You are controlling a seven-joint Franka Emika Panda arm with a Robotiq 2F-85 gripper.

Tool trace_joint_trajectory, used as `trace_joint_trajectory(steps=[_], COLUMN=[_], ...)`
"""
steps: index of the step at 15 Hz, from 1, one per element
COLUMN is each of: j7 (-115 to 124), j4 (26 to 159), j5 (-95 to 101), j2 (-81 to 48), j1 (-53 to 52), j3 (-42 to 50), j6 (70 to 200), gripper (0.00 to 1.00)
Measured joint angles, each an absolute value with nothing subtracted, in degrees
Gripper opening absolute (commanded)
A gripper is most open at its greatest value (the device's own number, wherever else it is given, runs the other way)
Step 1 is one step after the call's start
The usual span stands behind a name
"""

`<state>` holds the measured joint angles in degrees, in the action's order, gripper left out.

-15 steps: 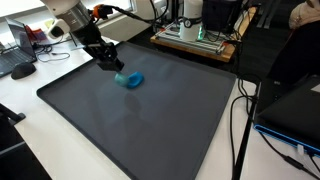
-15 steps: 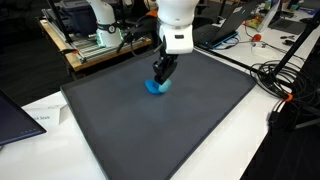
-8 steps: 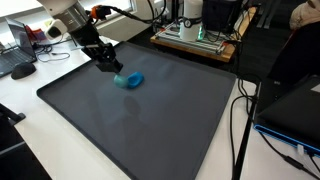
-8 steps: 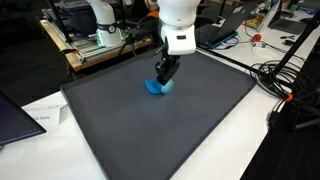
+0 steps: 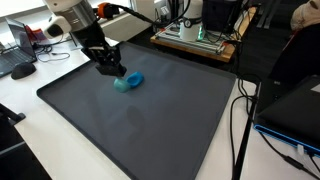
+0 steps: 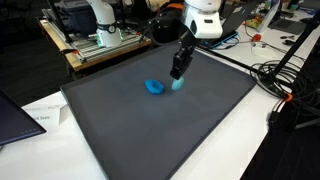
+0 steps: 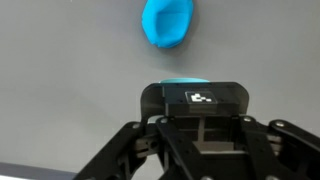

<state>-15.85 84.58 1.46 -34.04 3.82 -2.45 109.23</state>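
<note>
Starting at the left of an exterior view, I see a dark laptop (image 6: 10, 118) cutting into the lower left corner, with a sheet of paper (image 6: 42, 118) just beside it on the white table (image 6: 255, 150). The grey mat (image 6: 150, 135) covers most of the table from there across the middle of the frame.

Left of centre, in the upper half, the blue thing (image 6: 153, 87) lies on the mat by itself. Just to its right my gripper (image 6: 179, 80) comes down from the white arm (image 6: 205, 20) at the top of the frame. Its fingers are drawn together and pinch a small teal piece (image 6: 178, 85) at their tips. The teal piece sits close beside the blue thing but apart from it. I cannot tell whether its underside touches the mat. Further right, a tangle of black cables (image 6: 290, 85) runs along the table's right edge.

In the exterior view from the opposite side, the gripper is in the upper left of the frame. The teal piece (image 5: 121, 84) is under its tips and the blue thing (image 5: 135, 78) lies just to its right.

On the wrist view the blue thing (image 7: 167, 22) is at top centre. The teal piece (image 7: 185, 80) shows as a thin sliver in mid-frame, just above the gripper's black body.
</note>
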Motion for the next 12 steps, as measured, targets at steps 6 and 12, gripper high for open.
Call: trace_joint_trajectory(steps=[6, 12], j7=[-9.1, -7.2], j4=[84.5, 84.5], j5=[10.2, 13.6], j2=[-34.2, -34.7], j1=[-2.2, -4.1], j3=[-1.2, -0.7], j6=[109.8, 109.3], gripper=[0.22, 0.22])
